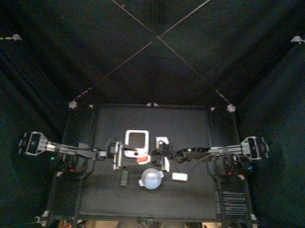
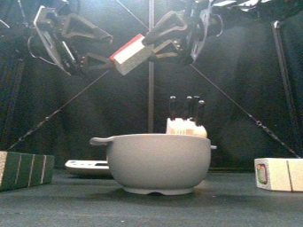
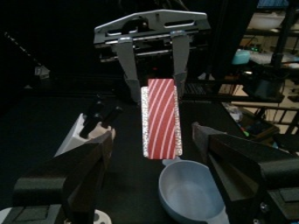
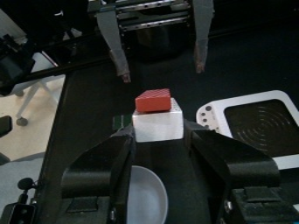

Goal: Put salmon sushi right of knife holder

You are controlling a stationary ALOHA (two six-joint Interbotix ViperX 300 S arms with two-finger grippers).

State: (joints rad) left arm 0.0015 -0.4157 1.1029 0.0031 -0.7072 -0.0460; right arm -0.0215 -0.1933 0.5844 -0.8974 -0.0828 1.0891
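The salmon sushi [image 2: 128, 53], a white block with a red striped top, hangs high above the table, tilted. My right gripper [image 4: 160, 136] is shut on it, one jaw against each white side; the left wrist view shows the same sushi [image 3: 160, 118] reaching out from the right gripper's fingertips. My left gripper [image 3: 152, 140] faces it from the other side, open, its jaws wide of the sushi's near end and not touching it. The knife holder [image 2: 186, 115] stands on the table behind the bowl, black handles sticking up. From above, the sushi [image 1: 143, 158] sits between the two arms.
A large grey bowl [image 2: 160, 164] stands at the table's front middle, below the grippers. A white box [image 2: 278, 175] lies at the front right and a green-striped box [image 2: 24, 168] at the front left. A white tray with a dark square inset [image 4: 251, 118] lies further back.
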